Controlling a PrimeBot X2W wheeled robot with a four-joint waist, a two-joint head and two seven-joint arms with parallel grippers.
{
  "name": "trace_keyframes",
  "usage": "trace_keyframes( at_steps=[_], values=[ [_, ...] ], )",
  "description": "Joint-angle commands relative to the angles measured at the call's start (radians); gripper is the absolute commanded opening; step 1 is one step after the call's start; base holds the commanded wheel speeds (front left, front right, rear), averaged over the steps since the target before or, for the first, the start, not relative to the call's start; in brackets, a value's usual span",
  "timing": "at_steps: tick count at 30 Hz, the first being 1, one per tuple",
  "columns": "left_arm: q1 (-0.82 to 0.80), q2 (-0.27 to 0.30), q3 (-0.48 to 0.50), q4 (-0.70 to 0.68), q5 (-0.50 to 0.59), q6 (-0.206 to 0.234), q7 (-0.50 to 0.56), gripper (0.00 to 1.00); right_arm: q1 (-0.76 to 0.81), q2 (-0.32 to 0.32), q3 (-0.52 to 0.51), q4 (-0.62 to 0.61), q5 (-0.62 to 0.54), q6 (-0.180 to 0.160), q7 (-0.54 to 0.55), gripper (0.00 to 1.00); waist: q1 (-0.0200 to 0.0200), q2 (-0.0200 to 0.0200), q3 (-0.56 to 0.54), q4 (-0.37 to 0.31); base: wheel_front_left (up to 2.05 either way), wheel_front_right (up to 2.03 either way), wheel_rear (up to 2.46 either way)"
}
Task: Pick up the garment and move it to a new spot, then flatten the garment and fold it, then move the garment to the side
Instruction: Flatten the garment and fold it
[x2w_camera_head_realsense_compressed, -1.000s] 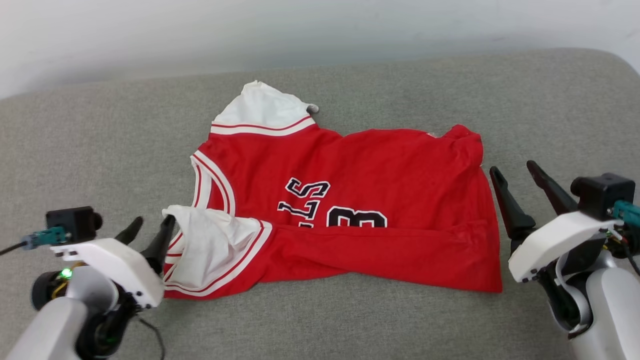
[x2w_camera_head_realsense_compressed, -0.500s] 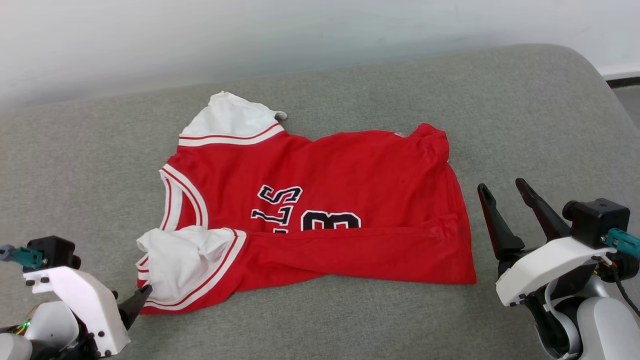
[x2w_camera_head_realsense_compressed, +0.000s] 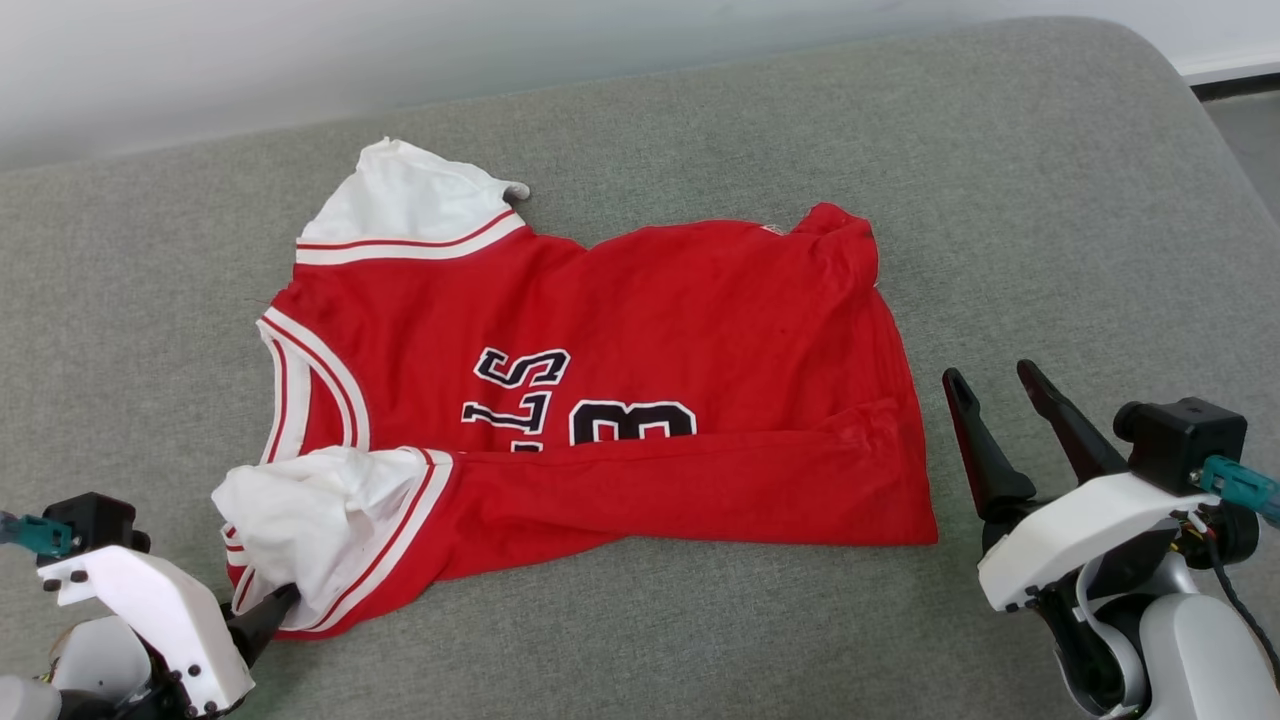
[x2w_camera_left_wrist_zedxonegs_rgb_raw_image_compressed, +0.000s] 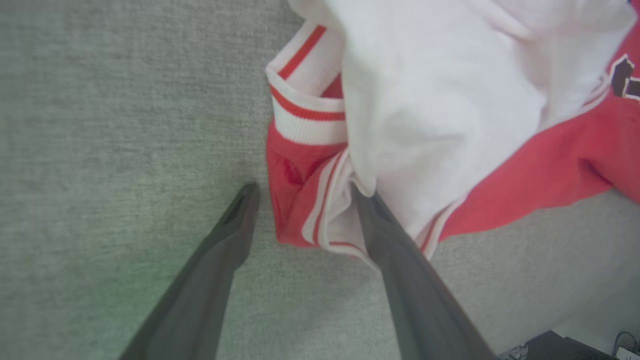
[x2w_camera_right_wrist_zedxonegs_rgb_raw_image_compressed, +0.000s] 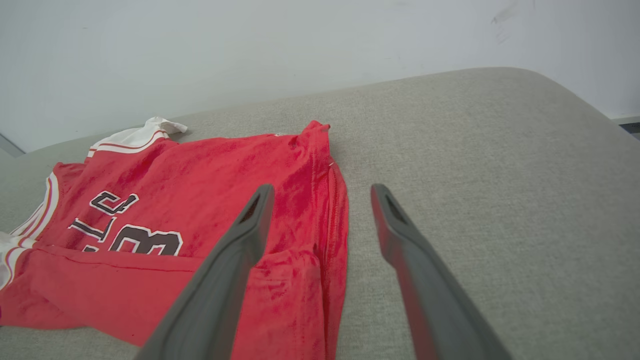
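The garment (x2w_camera_head_realsense_compressed: 640, 330) lies on the grey cushion (x2w_camera_head_realsense_compressed: 1050, 200), collar to the left and its near long edge folded up over the lettering. A white sleeve (x2w_camera_head_realsense_compressed: 310, 510) is bunched at its near left corner. My left gripper (x2w_camera_head_realsense_compressed: 262, 618) is open there. In the left wrist view (x2w_camera_left_wrist_zedxonegs_rgb_raw_image_compressed: 302, 192) the garment's striped corner (x2w_camera_left_wrist_zedxonegs_rgb_raw_image_compressed: 300, 210) lies between the fingers, and one fingertip (x2w_camera_left_wrist_zedxonegs_rgb_raw_image_compressed: 365, 205) sits under the white sleeve. My right gripper (x2w_camera_head_realsense_compressed: 988, 373) stands open just right of the hem. In the right wrist view (x2w_camera_right_wrist_zedxonegs_rgb_raw_image_compressed: 322, 192) the hem edge (x2w_camera_right_wrist_zedxonegs_rgb_raw_image_compressed: 335, 240) runs below the jaws.
The cushion's rounded far right corner (x2w_camera_head_realsense_compressed: 1150, 60) meets a pale wall (x2w_camera_head_realsense_compressed: 400, 50), with dark floor (x2w_camera_head_realsense_compressed: 1240, 120) beyond it. Bare grey fabric surrounds the garment on all sides.
The head camera has shifted, so the whole picture slid. My left gripper drew back from the sleeve's collar side to its near corner. The right gripper kept its place beside the hem.
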Motion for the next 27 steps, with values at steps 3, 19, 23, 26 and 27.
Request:
trace_keyframes(
  at_steps=[3, 19, 23, 26, 27],
  values=[
    [0.010, -0.048, -0.053, 0.040, -0.022, -0.022, 0.040, 0.39, -0.012, -0.006, -0.013, 0.005, 0.009, -0.001, 0.010, 1.00, 0.0000, 0.0000, 0.006, 0.000, 0.00, 0.00, 0.00],
    [-0.036, -0.041, -0.013, -0.089, 0.067, -0.045, -0.115, 0.00, 0.048, -0.047, -0.062, 0.041, 0.068, -0.001, 0.390, 1.00, 0.0000, 0.0000, -0.036, 0.059, 0.00, 0.00, 0.00],
    [-0.038, -0.032, -0.017, -0.142, 0.089, -0.031, -0.122, 0.00, 0.041, -0.039, -0.043, 0.069, 0.072, -0.001, 0.467, 1.00, 0.0000, 0.0000, -0.021, 0.076, 0.00, 0.00, 0.00],
    [-0.043, -0.035, -0.024, -0.176, 0.098, -0.018, -0.118, 0.00, -0.001, -0.035, -0.019, 0.146, 0.085, -0.001, 0.499, 1.00, 0.0000, 0.0000, 0.006, 0.086, 0.00, 0.00, 0.00],
    [-0.043, -0.035, -0.024, -0.178, 0.099, -0.017, -0.118, 0.00, -0.006, -0.034, -0.009, 0.165, 0.091, -0.001, 0.505, 1.00, 0.0000, 0.0000, 0.011, 0.087, 0.00, 0.00, 0.00]
  ],
)
